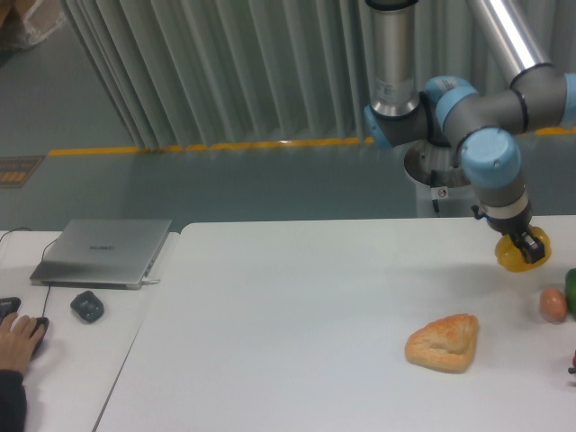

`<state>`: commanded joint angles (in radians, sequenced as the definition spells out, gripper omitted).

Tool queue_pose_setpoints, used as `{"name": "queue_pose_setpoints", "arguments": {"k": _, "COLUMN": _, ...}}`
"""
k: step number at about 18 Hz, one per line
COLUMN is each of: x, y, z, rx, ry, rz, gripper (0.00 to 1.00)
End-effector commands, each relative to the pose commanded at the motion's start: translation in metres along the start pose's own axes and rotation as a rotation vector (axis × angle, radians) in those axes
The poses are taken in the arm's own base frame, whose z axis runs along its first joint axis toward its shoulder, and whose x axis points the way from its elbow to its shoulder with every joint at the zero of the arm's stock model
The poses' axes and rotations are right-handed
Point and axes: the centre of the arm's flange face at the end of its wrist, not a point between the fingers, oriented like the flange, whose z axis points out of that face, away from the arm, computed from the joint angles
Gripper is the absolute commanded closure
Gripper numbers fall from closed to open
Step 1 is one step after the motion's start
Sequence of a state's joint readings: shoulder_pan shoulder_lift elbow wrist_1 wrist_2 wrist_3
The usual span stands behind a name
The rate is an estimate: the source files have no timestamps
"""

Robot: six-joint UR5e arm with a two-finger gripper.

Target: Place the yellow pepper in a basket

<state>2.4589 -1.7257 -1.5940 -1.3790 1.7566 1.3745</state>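
Observation:
The yellow pepper (515,258) is glossy and bright yellow, at the right of the white table. My gripper (525,247) is shut on it and holds it well above the tabletop. No basket is in view. The gripper's black fingers cover part of the pepper's top and right side.
A golden-brown bread piece (443,343) lies on the table below and left of the pepper. A small orange-brown egg-shaped thing (553,303) and a dark green vegetable (571,290) sit at the right edge. A closed laptop (103,252), a small dark object (86,306) and a person's hand (18,335) are on the left table.

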Motion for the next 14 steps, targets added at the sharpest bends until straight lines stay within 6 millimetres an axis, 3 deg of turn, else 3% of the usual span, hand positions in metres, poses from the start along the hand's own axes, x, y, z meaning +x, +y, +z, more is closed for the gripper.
{"name": "queue_pose_setpoints", "arguments": {"k": 3, "x": -0.011, "y": 0.008, "z": -0.003, "rx": 0.039, "ry": -0.007, "rz": -0.029, "gripper": 0.72}}
{"name": "queue_pose_setpoints", "arguments": {"k": 6, "x": -0.047, "y": 0.036, "z": -0.011, "rx": 0.166, "ry": -0.046, "rz": -0.11, "gripper": 0.72}}
{"name": "queue_pose_setpoints", "arguments": {"k": 14, "x": -0.085, "y": 0.087, "z": 0.011, "rx": 0.22, "ry": -0.101, "rz": -0.211, "gripper": 0.72}}
